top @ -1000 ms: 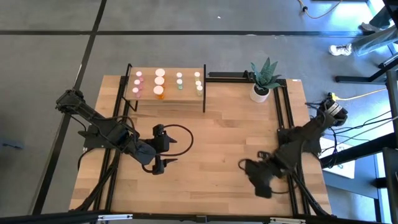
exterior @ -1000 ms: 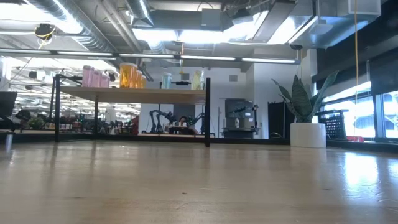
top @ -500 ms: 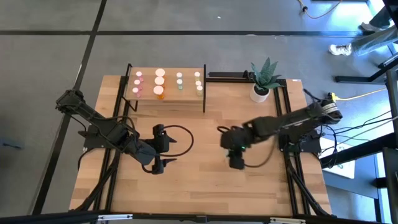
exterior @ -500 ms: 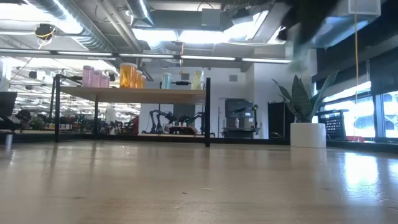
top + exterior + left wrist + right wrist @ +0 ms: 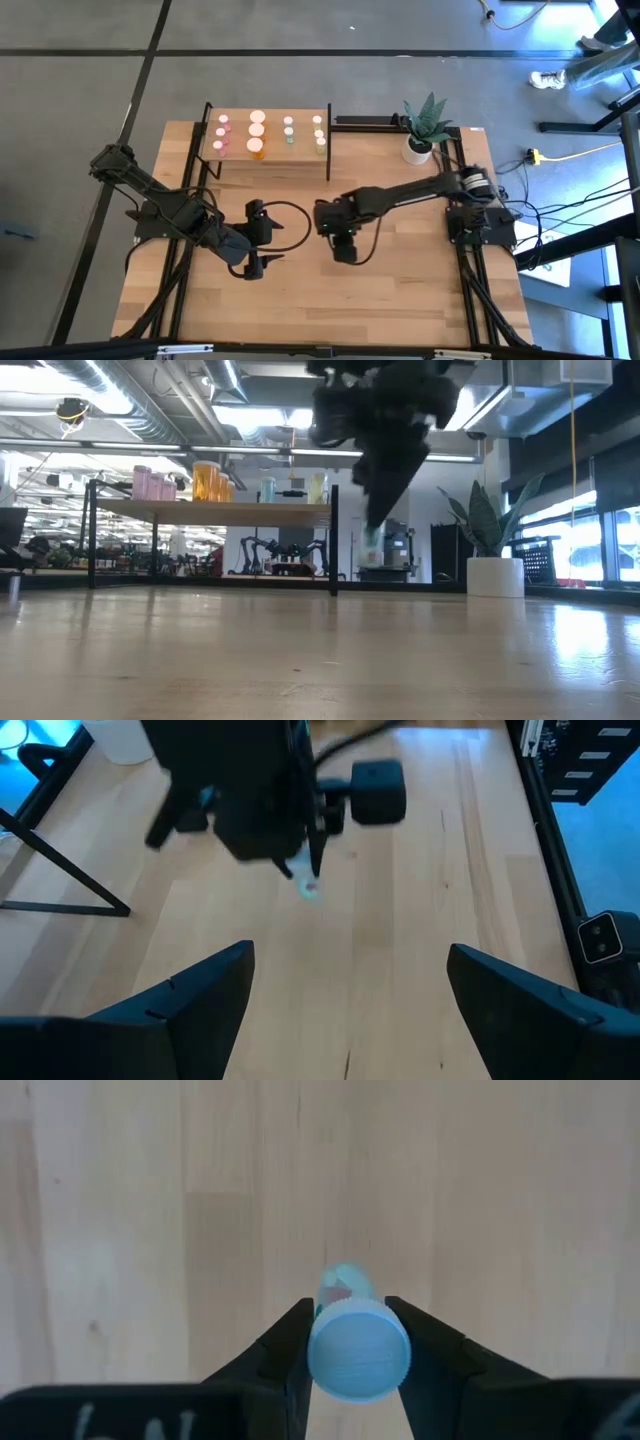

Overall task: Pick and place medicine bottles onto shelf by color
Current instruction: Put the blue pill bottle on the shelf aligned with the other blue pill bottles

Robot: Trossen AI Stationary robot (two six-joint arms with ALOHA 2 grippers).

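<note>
1. Right gripper (image 5: 343, 250) is out over the middle of the counter (image 5: 400, 280), its arm stretched across from the right side. Its fingers (image 5: 285, 1350) are closed on a small bottle (image 5: 358, 1350), pinched by its pale cap, with bare wood below. From the low camera the gripper (image 5: 375, 545) hangs point-down above the counter, clear of the surface, a small pale-green item at its tip.
2. Left gripper (image 5: 255, 266) sits over the near-left part of the counter, jaws spread wide and holding nothing. From its wrist camera both fingers (image 5: 190, 1005) frame empty wood, and the right gripper (image 5: 310, 880) shows ahead with the small greenish bottle (image 5: 309, 888) at its tip. The two grippers are near each other but apart.
3. Shelf (image 5: 270, 160) stands at the far-left part of the counter, well apart from both grippers. Medicine bottles (image 5: 256, 129) stand on it in columns: pink (image 5: 221, 137) at the left end, then white-capped ones with an orange one (image 5: 256, 149), then green (image 5: 289, 131), then yellowish (image 5: 320, 135) at the right end. The low camera shows the same order on the shelf (image 5: 210, 511): pink (image 5: 148, 483), orange (image 5: 208, 481), pale green (image 5: 268, 489), yellowish (image 5: 317, 488).
4. Potted plant (image 5: 424, 128) in a white pot stands at the far-right corner, to the right of the shelf.
</note>
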